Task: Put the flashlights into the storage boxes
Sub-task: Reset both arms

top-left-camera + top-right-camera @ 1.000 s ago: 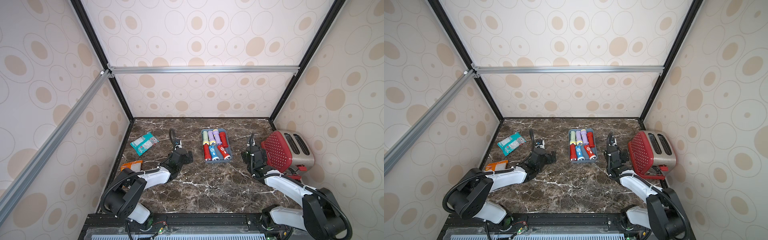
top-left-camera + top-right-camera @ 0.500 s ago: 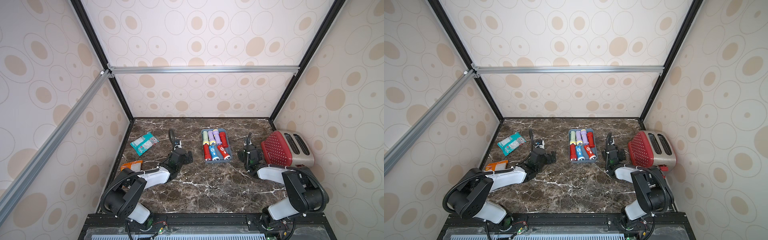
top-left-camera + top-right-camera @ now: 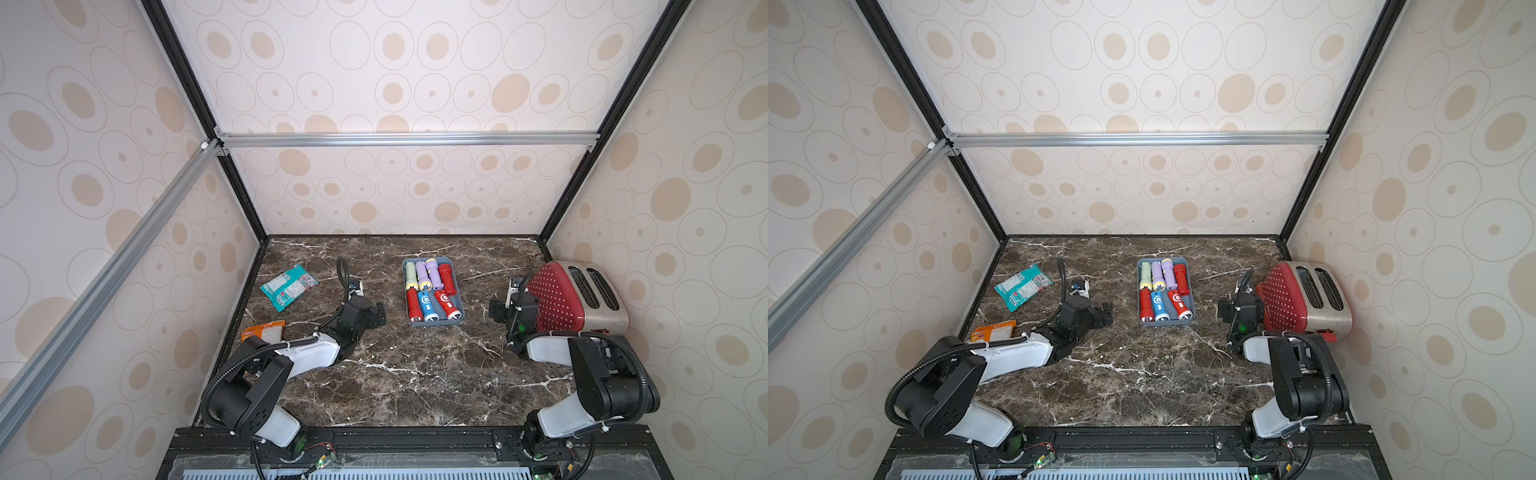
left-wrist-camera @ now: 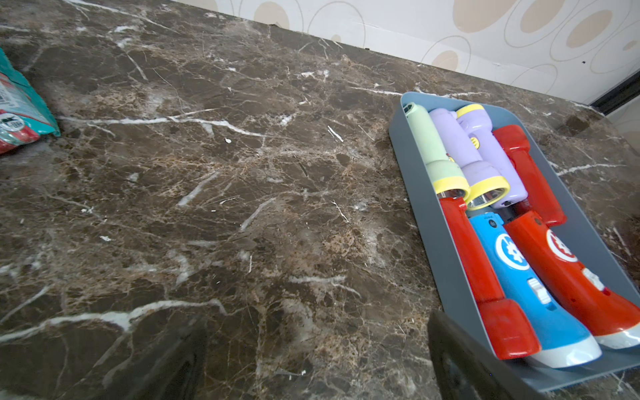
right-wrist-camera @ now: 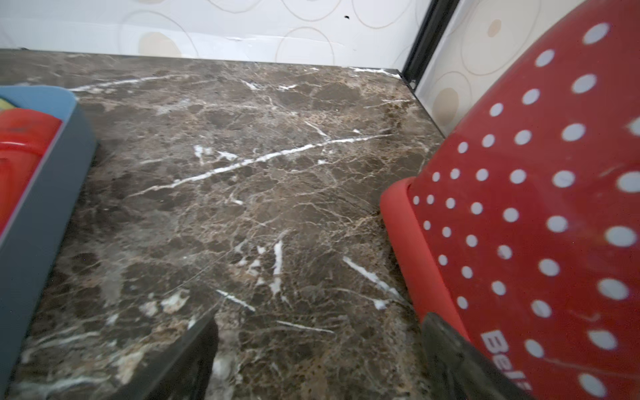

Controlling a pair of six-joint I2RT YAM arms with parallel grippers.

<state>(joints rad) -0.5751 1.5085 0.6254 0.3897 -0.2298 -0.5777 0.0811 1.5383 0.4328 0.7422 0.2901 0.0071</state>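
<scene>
Just beside the right gripper (image 3: 494, 309), on its outer side, stands one toaster (image 3: 557, 299). Between it and the left gripper (image 3: 380, 314), apart from both, sits one tray (image 3: 435, 323). Two packets, teal (image 3: 289, 286) and orange (image 3: 264, 331), lie outside the left gripper. The tray holds all seven flashlights: three red (image 3: 446, 274) (image 3: 412, 305) (image 3: 448, 304), two lilac (image 3: 422, 274) (image 3: 434, 272), one blue (image 3: 426, 305), one green (image 3: 410, 274). Both grippers' jaws stand wide apart, holding nothing.
</scene>
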